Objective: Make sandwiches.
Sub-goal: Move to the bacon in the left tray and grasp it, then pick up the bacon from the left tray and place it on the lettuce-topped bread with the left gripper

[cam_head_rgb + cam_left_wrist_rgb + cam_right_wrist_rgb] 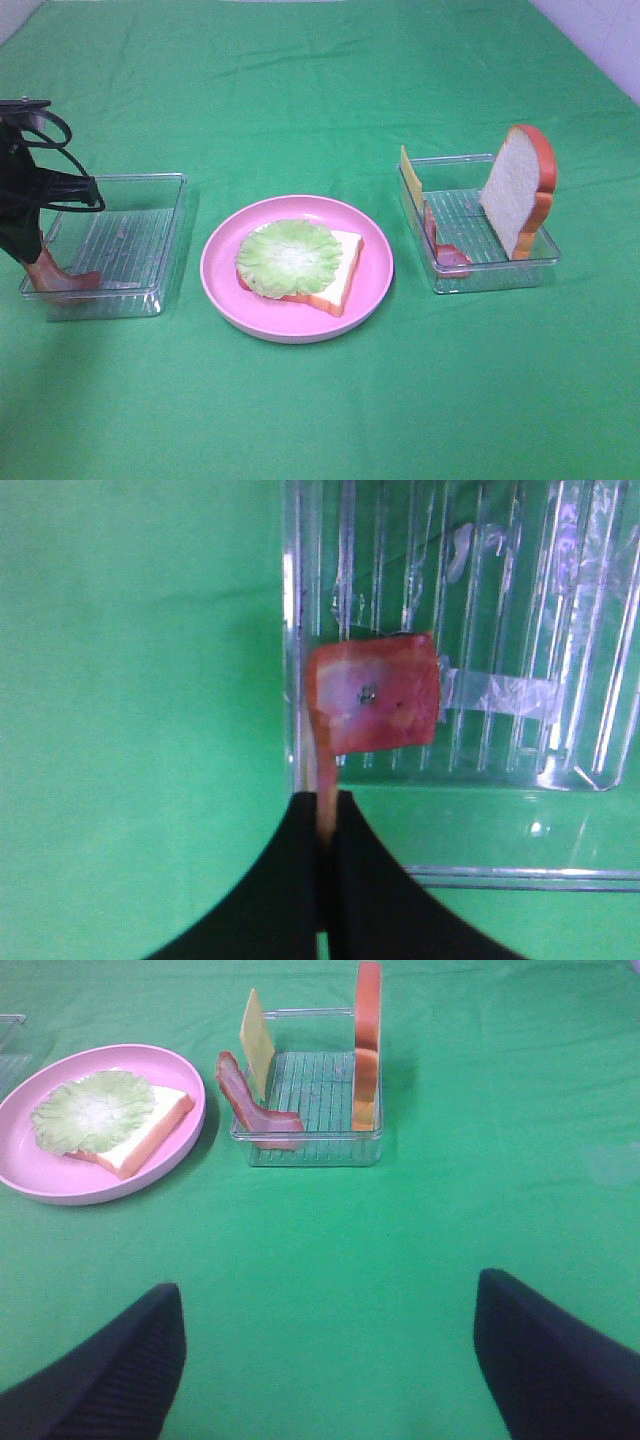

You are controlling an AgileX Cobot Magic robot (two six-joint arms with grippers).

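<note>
A: Cloth [320,80]: plain green, faint creases. Plate [222,290]: pink.
B: On it, bread slice [345,268] white with orange-brown crust. Lettuce [290,255] pale green, whiter middle, ruffled veining.
A: Right tray [490,278], 3 o'clock of plate: clear, ribbed floor. In it, second bread slice [510,190] white with orange-red crust, cheese [410,172] yellow, bacon [447,257] reddish-brown.
B: Left tray [130,235], 9 o'clock: clear, ribbed. Bacon strip [375,695] there: red-pink, paler band.
A: Left gripper [326,810] black. Right gripper [330,1360] dark, finely textured.
</note>
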